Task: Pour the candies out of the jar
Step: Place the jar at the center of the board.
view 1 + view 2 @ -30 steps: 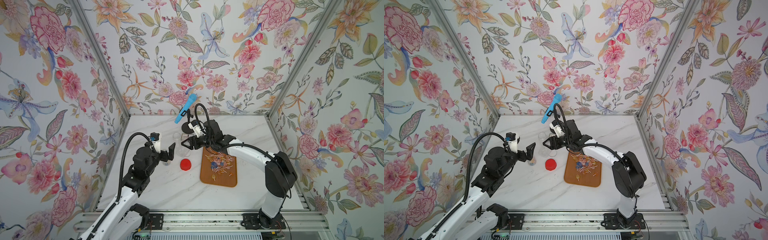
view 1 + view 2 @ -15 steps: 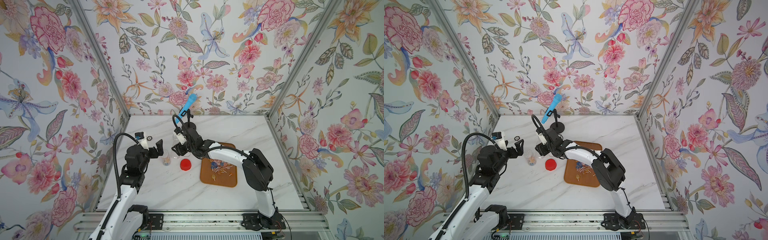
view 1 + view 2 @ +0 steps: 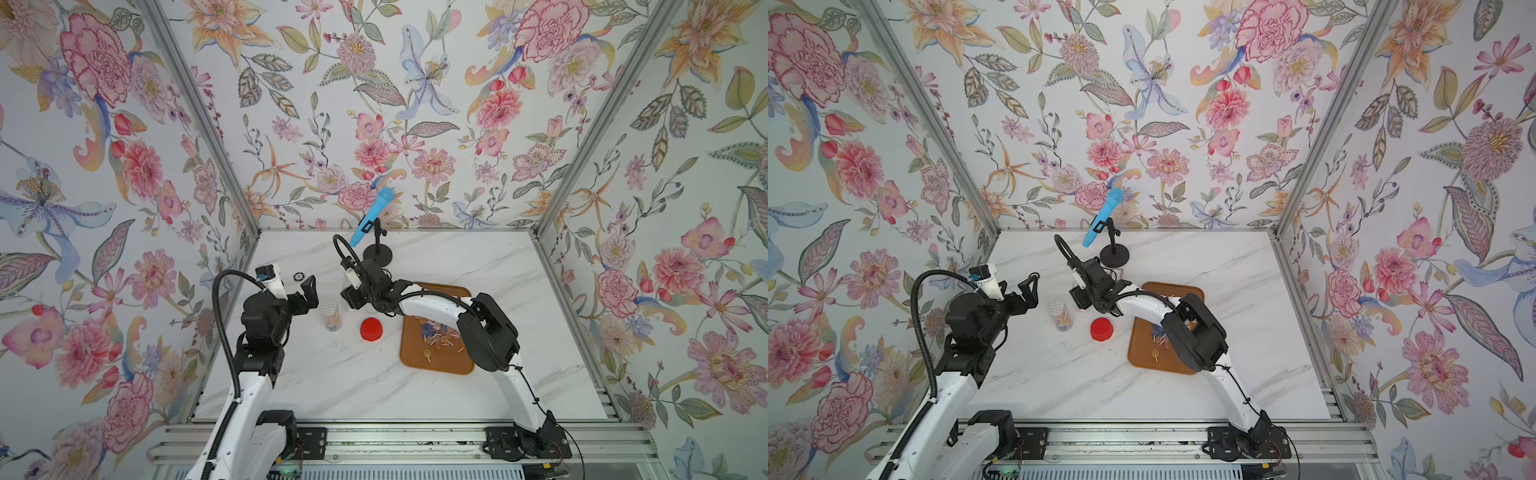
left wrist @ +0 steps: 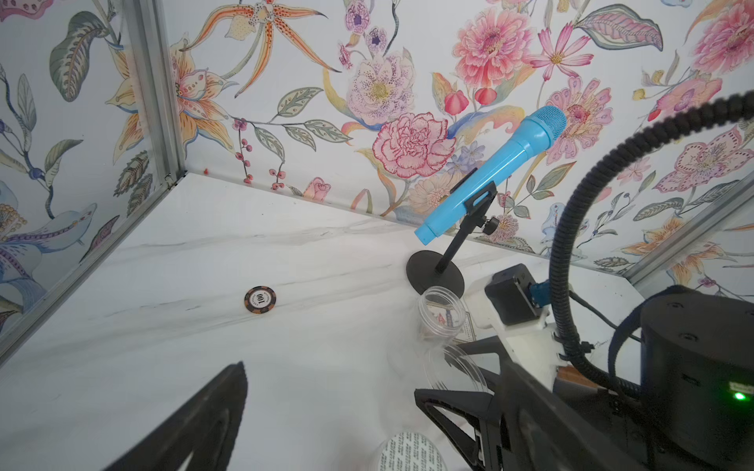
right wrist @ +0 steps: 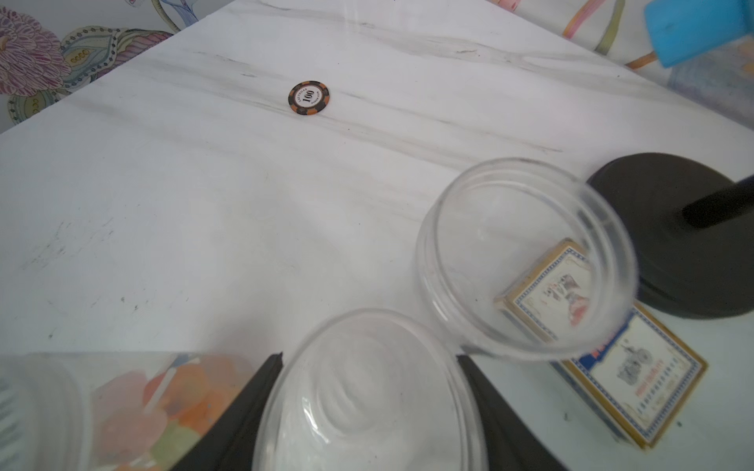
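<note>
Right wrist view shows the right end effector [image 5: 369, 357] with its jaws about half open and a black finger against each side of a clear empty jar [image 5: 367, 407]. It appears to have hold of that jar, though I cannot tell how firmly. In both top views the candies [image 3: 434, 332] lie scattered on the brown tray [image 3: 440, 365] toward the robot's right on the bench [image 3: 332, 390]. The pouring looks done, and I judge the step in hand to be parking the jar. The spot is crowded. A second clear jar [image 5: 526, 261] stands just beside the held one, in front of a card box [image 5: 628, 375]. On the other side is a candy jar [image 3: 330, 313], upright, with a white printed seal over its mouth, orange and pink sweets inside and a red lid [image 3: 371, 329] near it. To do this well, the jar's base should sit flat on the bench, clear of both neighbours, before the jaws widen. They should open only enough to free the walls, and the arm should then lift straight away so a finger does not drag or tip the light plastic. The left end effector [image 3: 305, 295] is spread wide and grips nothing, hovering just beside the candy jar.
</note>
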